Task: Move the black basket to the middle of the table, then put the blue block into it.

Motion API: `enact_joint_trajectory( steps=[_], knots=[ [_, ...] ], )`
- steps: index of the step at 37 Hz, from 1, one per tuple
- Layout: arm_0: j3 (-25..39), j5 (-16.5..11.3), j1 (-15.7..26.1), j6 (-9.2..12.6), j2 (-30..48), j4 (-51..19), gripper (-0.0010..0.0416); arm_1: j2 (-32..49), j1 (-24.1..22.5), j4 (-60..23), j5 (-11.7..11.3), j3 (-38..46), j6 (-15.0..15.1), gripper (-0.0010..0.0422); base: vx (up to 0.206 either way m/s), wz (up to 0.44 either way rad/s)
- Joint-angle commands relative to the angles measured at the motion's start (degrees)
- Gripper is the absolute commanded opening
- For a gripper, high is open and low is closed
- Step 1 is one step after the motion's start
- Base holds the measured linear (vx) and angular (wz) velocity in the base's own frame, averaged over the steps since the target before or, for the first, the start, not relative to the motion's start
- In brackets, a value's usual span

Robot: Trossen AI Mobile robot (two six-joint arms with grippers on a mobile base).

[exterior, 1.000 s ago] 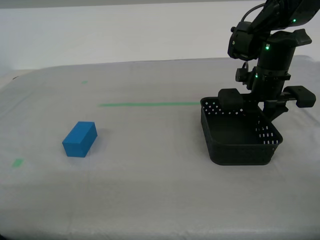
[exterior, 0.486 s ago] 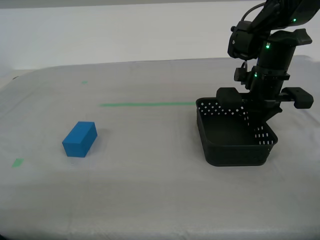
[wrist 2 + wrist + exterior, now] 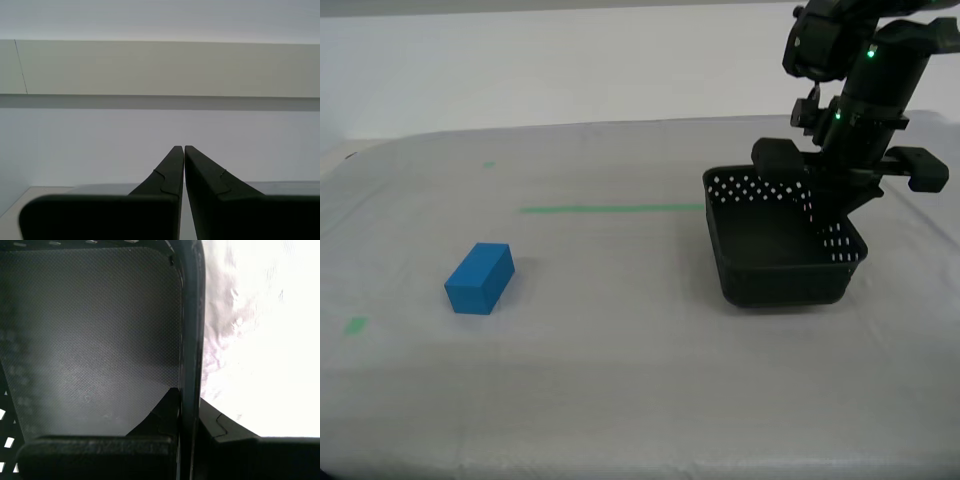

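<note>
Leftmost in the exterior view, the block (image 3: 479,279) lies alone on the table (image 3: 620,380), toward the near left, with a small green tape bit (image 3: 355,325) off to its left. A green tape line (image 3: 610,209) runs across the cloth farther back, ending close to the basket (image 3: 775,265), which sits at the exterior view's right, well apart from the block. My first gripper (image 3: 189,405) reaches down from above onto the basket's far right wall: in the first wrist view the rim (image 3: 191,315) runs straight between the two fingers, one finger inside against the mesh floor (image 3: 90,340), the other outside over the bright cloth, so the jaws are clamped on that wall. The basket appears slightly tilted in the exterior view, though whether it is clear of the cloth I cannot tell. My second gripper (image 3: 180,150) is closed with its fingertips pressed together on nothing, pointing at a plain pale wall (image 3: 160,70); it does not show in the exterior view.
</note>
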Motion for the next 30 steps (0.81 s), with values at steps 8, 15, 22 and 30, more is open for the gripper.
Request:
enact_joint_trajectory(
  steps=[8,15,22,30],
  knots=[
    [3.2,-0.3,0.0,0.4,-5.6,-5.4,-0.0001,0.0,0.0,0.2,0.0,0.0,0.1,0.0,0.0,0.0],
    [6.9,-0.3,0.0,0.4,-8.3,-9.2,-0.0001,0.0,0.0,0.2,0.0,0.0,0.1,0.0,0.0,0.0],
    [12.5,-0.3,0.1,0.4,-8.9,-15.3,-0.0001,0.0,0.0,0.2,0.0,0.0,0.1,0.0,0.0,0.0],
    [19.3,-0.3,0.1,0.4,-8.7,-19.7,-0.0001,0.0,0.0,0.2,0.0,0.0,0.1,0.0,0.0,0.0]
  ],
)
